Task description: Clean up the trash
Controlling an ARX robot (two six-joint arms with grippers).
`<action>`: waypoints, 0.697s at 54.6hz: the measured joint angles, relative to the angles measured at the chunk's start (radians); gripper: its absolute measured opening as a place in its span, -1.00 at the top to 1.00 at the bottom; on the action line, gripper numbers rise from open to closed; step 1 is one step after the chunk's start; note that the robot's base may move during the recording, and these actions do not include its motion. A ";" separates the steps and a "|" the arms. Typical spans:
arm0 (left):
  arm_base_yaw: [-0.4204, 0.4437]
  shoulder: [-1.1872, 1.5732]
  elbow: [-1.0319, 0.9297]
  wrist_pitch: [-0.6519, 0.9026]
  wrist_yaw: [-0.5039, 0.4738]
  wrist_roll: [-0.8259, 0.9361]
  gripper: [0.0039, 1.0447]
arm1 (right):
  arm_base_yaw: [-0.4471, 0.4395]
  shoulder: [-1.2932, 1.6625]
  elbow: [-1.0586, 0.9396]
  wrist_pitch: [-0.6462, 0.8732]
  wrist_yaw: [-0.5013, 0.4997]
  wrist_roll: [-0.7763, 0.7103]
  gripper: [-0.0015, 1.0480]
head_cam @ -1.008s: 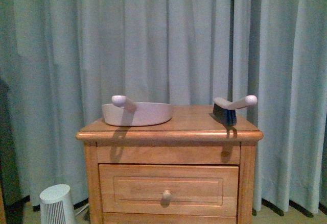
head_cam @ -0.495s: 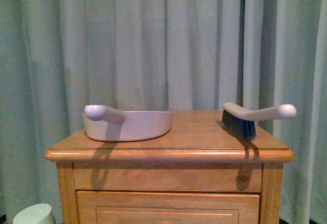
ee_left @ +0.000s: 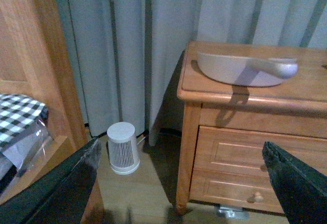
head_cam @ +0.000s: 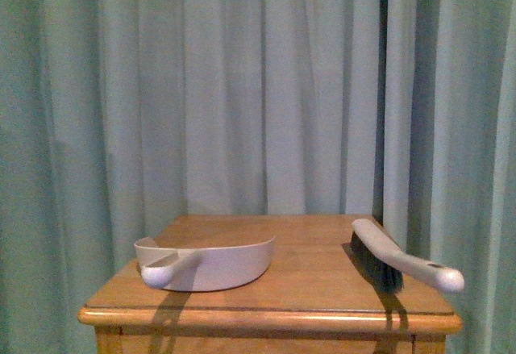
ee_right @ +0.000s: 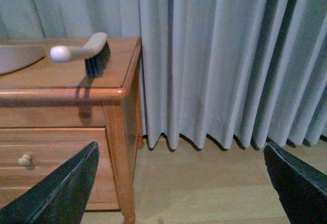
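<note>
Scanning the desk [head_cam: 306, 245]: no trash in view. The dustpan [head_cam: 205, 264] sits lower left, nearer the left claw [ee_left: 180, 146], and the brush [head_cam: 403, 256] lower right, nearer the right claw [ee_right: 181, 147]. The 2 claws are spread wide, empty.

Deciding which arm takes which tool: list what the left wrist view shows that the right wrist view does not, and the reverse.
Only the left wrist view: a small white ribbed canister on the floor, a black-and-white checked cloth, and the handle of the dustpan. Only the right wrist view: the brush, bristles down on the nightstand. Both: the wooden nightstand, the dustpan (just an edge in the right wrist view), a drawer knob and the curtain. The trash shows in neither.
</note>
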State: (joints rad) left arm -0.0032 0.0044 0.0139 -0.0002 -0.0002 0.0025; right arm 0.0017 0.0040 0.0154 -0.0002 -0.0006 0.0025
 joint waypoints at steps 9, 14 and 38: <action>0.000 0.000 0.000 0.000 0.000 0.000 -0.86 | 0.000 0.000 0.000 0.000 0.000 0.000 -0.86; 0.026 0.056 0.039 -0.093 0.109 -0.019 -0.86 | 0.000 0.000 0.000 0.000 0.001 0.000 -0.86; -0.270 1.225 0.978 -0.228 -0.044 0.098 -0.86 | 0.000 0.000 0.000 0.000 0.000 0.000 -0.86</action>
State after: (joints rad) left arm -0.2733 1.2289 0.9924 -0.2279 -0.0444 0.1009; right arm 0.0017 0.0036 0.0154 -0.0002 -0.0006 0.0025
